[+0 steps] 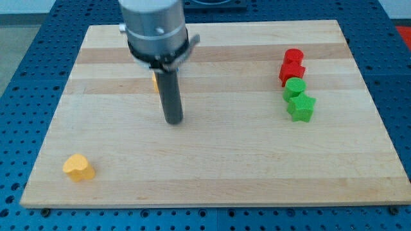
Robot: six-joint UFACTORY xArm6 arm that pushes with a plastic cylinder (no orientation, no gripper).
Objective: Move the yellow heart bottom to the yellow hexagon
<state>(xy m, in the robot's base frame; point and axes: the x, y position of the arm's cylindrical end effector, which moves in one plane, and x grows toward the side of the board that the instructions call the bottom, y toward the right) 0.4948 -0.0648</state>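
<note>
A yellow heart [78, 167] lies near the board's bottom left corner. A sliver of a yellow block [155, 82], which I take to be the yellow hexagon, shows behind the rod at upper left; most of it is hidden. My tip [173, 120] rests on the board just below and right of that sliver, far up and right of the heart.
At the view's right stand a red round block [293, 56], a red block [291, 72], a green round block [295, 87] and a green star [300, 107], stacked in a column. The wooden board [212, 167] lies on a blue perforated table.
</note>
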